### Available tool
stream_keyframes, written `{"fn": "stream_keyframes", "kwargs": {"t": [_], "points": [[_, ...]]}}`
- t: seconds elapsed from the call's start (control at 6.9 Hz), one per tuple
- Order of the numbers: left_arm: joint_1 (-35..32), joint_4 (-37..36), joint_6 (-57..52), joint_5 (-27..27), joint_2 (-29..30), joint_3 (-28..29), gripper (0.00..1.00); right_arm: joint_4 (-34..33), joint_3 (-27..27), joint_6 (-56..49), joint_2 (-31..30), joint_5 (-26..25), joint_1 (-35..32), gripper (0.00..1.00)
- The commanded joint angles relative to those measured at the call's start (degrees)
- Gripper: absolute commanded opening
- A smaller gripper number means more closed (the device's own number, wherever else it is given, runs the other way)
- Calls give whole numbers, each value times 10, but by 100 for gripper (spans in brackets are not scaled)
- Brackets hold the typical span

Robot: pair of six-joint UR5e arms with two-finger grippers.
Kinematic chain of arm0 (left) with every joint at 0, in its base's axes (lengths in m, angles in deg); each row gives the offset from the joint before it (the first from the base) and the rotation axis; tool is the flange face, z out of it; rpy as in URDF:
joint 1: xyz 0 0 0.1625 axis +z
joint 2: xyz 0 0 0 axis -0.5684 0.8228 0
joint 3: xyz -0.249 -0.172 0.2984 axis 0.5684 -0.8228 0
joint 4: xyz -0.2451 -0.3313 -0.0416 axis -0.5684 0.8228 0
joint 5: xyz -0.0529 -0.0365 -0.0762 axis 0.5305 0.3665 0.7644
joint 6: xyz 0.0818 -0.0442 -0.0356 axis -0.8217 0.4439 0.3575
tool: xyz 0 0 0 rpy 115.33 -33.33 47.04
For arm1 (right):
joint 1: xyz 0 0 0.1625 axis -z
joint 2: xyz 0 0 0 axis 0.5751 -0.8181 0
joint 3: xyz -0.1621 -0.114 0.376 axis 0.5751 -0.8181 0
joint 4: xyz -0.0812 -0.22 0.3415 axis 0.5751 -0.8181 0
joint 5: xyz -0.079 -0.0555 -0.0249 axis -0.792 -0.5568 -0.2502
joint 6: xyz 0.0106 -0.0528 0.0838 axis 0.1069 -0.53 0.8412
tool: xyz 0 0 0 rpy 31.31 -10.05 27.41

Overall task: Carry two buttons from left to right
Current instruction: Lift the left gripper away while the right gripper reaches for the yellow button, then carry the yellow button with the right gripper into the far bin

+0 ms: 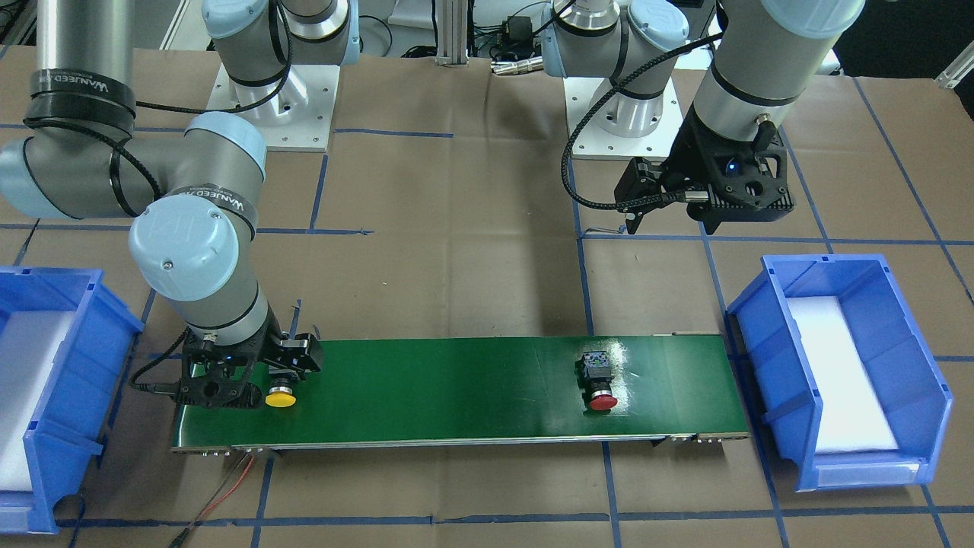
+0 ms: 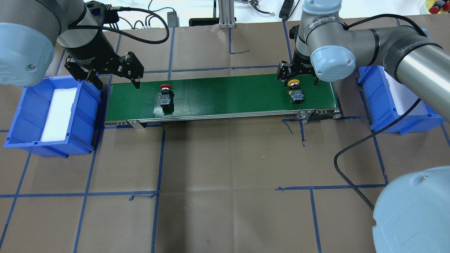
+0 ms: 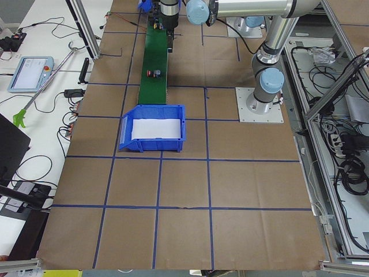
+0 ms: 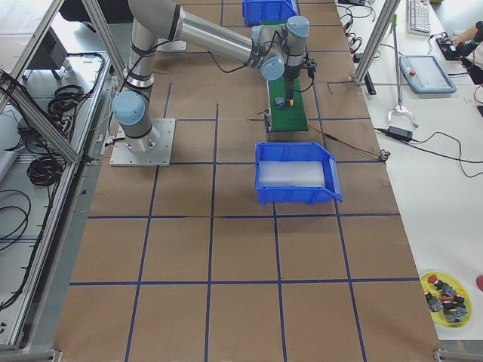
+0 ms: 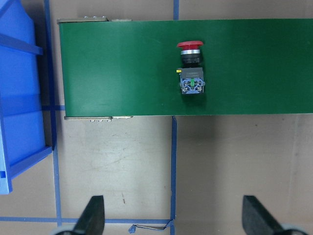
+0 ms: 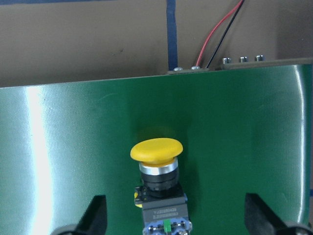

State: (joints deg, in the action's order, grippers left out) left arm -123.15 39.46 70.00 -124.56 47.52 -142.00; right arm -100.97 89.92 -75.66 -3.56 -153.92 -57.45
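Yellow button (image 6: 159, 188) near belt (image 6: 244, 122) end, right gripper (image 6: 174, 216) apart astride, seemingly clear; left gripper (image 5: 173, 218) apart off belt.

The yellow button (image 2: 295, 92), a mushroom cap and silver collar on a black blocky body, is laid on its side near the right end of a green belt (image 2: 228, 96). The red button (image 2: 165, 95), of like build, is laid on its side near the left end, well apart. Both caps are pointed away from the robot.
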Motion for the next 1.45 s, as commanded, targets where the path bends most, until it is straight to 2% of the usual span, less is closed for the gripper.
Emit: {"fn": "stream_keyframes", "kwargs": {"t": [0.0, 0.14, 0.29, 0.43, 0.58, 0.72, 1.01, 1.3], "points": [[0, 0, 0, 0, 0, -1, 100, 1, 4, 0, 18, 1, 5, 98], [0, 0, 1, 1, 0, -1, 100, 3, 5, -1, 20, 2, 12, 75], [0, 0, 1, 0, 0, -1, 100, 10, 10, -3, 19, 26, 18, 47], [0, 0, 1, 0, 1, -1, 100, 35, 9, -9, 17, 35, 19, 22], [0, 0, 1, 1, 1, -1, 100, 40, 1, -10, 11, 35, 19, 9], [0, 0, 1, 1, 0, -1, 100, 55, -12, -10, -4, 34, 24, 8], [0, 0, 1, 0, 1, -1, 100, 186, -82, -45, -49, 34, 66, 8], [0, 0, 1, 1, 1, -1, 100, 231, -138, -165, -70, 27, 167, 7]]}}
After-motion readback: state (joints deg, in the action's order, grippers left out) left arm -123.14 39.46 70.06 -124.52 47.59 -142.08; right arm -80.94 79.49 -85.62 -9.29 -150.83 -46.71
